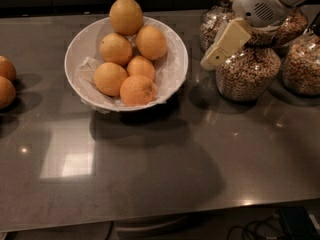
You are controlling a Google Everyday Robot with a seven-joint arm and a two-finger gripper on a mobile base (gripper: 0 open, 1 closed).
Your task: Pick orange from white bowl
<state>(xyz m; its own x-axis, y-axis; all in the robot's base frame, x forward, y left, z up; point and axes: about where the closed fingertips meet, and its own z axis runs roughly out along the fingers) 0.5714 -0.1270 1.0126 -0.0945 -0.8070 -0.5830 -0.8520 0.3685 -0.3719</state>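
The white bowl [178, 64] sits at the back left of the dark countertop, lined with crumpled white paper and holding several oranges. The largest orange [126, 15] rests at the bowl's far rim, above the smaller ones [138, 89]. My gripper [220, 49] hangs from the white arm [260, 4] at the upper right. It is in front of the glass jars, to the right of the bowl and apart from it. It holds nothing that I can see.
Several glass jars of grain or nuts [247, 71] stand at the back right, one further right [302, 64]. Two loose oranges [6, 79] lie at the left edge. The counter's front edge runs along the bottom, with cables [270, 226] below.
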